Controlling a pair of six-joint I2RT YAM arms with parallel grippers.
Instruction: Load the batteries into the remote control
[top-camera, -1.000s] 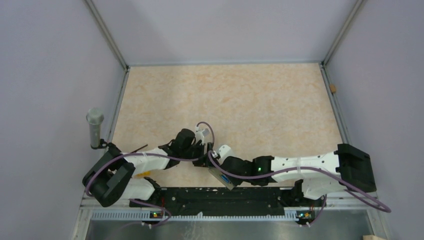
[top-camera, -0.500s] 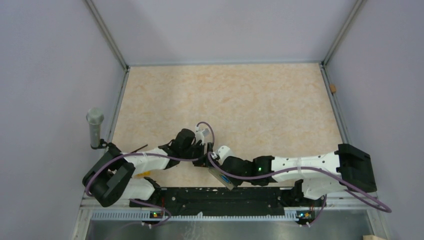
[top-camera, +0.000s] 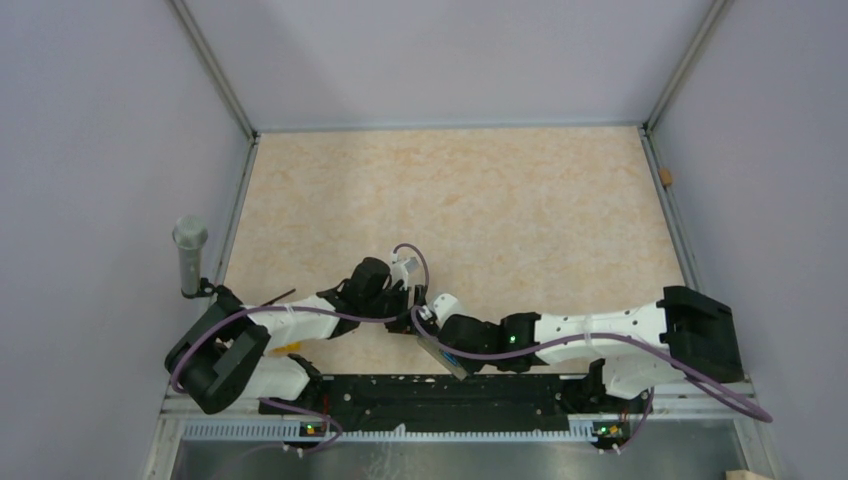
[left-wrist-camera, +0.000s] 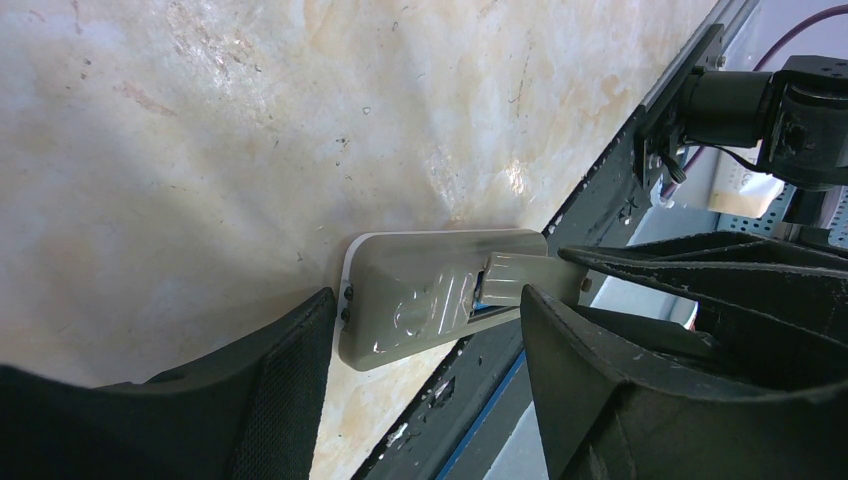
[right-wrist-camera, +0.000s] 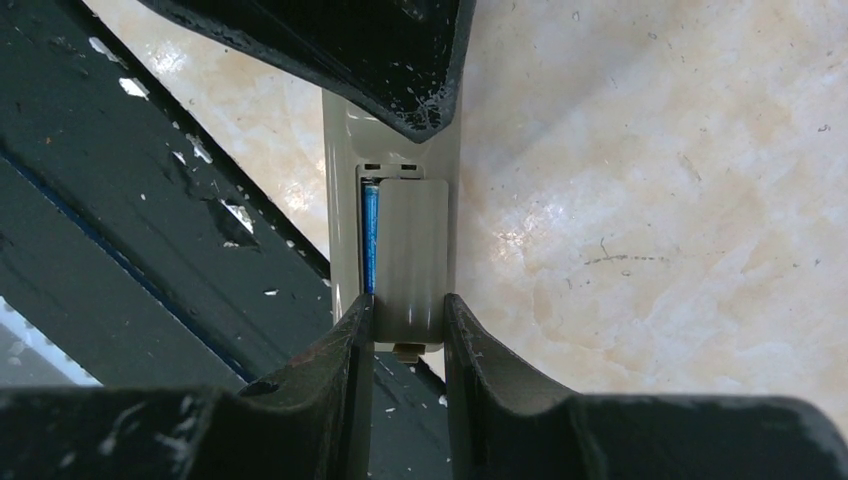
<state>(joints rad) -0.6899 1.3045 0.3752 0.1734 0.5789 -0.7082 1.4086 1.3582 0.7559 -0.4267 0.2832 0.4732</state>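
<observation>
Recorder: Position of remote control (left-wrist-camera: 420, 265)?

Checker: Face down on the bench (left-wrist-camera: 200, 150), grey back up. It sits at about 6 o'clock on the bench in the top view, right against the black rail (top-camera: 440, 395) at the near edge. Both arms meet over it.

Recorder: Right hand (right-wrist-camera: 400, 320)?

Checker: Closed on the grey cover (right-wrist-camera: 410, 250). In the right wrist view the two fingers pinch the cover's near end, one on each long edge. The cover is held just above the remote's back, over most of the compartment but offset toward 3 o'clock.

Recorder: Batteries?

Checker: One blue battery (right-wrist-camera: 370, 235) shows as a thin strip in the open slot along the cover's 9 o'clock edge, lying lengthwise inside the remote. A second one I cannot make out.

Recorder: Left hand (left-wrist-camera: 428, 298)?

Checker: Fingers stand wide apart. In the left wrist view one finger is just beside the remote's end at 9 o'clock, and the other crosses above its back at 3 o'clock, near the cover. From the right wrist view a left finger covers the remote's far end at 12 o'clock. Whether it clamps the remote or only brackets it, I cannot tell.
</observation>
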